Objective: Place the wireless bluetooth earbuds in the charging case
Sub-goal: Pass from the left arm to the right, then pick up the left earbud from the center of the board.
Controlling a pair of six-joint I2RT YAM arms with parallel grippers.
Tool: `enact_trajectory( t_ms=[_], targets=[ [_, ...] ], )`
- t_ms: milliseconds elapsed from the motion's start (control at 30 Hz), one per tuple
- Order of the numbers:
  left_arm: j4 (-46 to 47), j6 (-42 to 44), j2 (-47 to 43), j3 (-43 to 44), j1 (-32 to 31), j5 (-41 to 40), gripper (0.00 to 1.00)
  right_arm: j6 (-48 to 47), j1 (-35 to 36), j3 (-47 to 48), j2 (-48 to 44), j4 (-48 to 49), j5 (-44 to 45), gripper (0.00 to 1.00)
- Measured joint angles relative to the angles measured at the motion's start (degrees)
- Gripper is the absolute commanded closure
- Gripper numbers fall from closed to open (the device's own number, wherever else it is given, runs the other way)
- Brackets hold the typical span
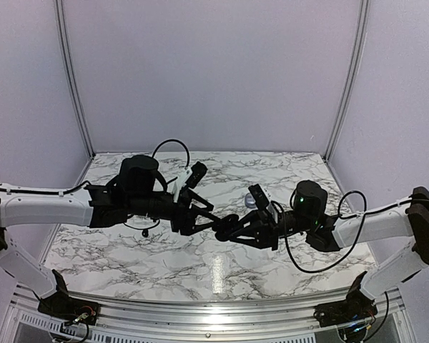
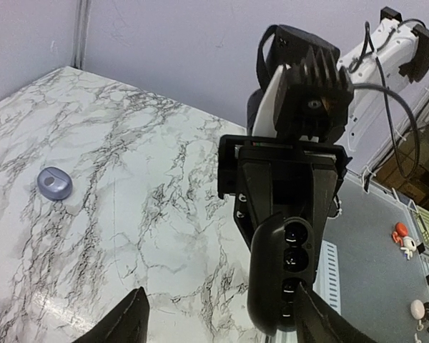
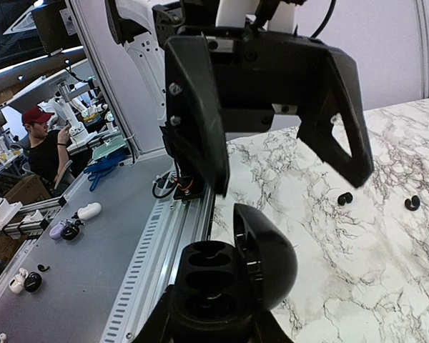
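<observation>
My right gripper (image 3: 214, 323) is shut on an open black charging case (image 3: 216, 287), lid (image 3: 269, 251) swung up, both sockets empty. It holds the case above the table's middle (image 1: 232, 229). My left gripper (image 2: 225, 318) is open and empty; its fingers (image 3: 200, 121) straddle the space just above the case (image 2: 286, 271). Two glossy black earbuds (image 3: 344, 198) (image 3: 412, 203) lie loose on the marble. A closed silvery-lavender case (image 2: 55, 184) lies on the table, also in the top view (image 1: 252, 202). The silvery-grey earbuds are out of view.
The marble table (image 1: 129, 250) ends in a slotted metal rail (image 3: 154, 250) at the near edge. Beyond it is a grey bench (image 3: 71, 286) with spare cases and a seated person in a red cap (image 3: 39, 139). Grey walls close the back and sides.
</observation>
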Motion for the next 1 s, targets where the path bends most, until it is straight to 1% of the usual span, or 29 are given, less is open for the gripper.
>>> enact_trajectory(
  t_ms=[100, 233, 367, 467, 667, 767, 833, 1000],
  targets=[
    [0.1, -1.2, -3.2, -1.8, 1.8, -1.1, 0.21, -0.8, 0.0, -0.5, 0.0, 0.0, 0.0, 1.00],
    [0.3, -3.8, -7.5, -5.6, 5.9, -4.2, 0.19, -1.9, 0.0, -1.6, -0.4, -0.1, 0.2, 1.00],
    [-0.9, -7.4, -11.0, -10.0, 10.9, -10.2, 0.19, -3.3, 0.0, -2.6, -2.0, -0.3, 0.7, 1.00],
    [-4.9, -9.2, -12.7, -11.6, 13.3, -16.6, 0.20, -4.3, 0.0, -3.0, -3.3, -0.5, 1.2, 1.00],
    [-17.0, -11.7, -13.6, -11.7, 14.0, -28.6, 0.34, -5.5, 0.0, -3.0, -3.9, -1.9, 2.3, 1.00],
    [-21.6, -13.1, -13.4, -11.7, 14.0, -31.9, 0.43, -5.7, 0.0, -3.0, -3.9, -2.1, 2.6, 1.00],
    [-23.5, -14.6, -12.9, -11.8, 14.0, -33.4, 0.46, -6.0, 0.0, -3.1, -4.0, -2.0, 2.8, 1.00],
    [-24.3, -19.9, -12.1, -14.9, 14.3, -34.9, 0.56, -8.3, 0.0, -5.7, -7.9, -2.1, 3.6, 1.00]
  ],
)
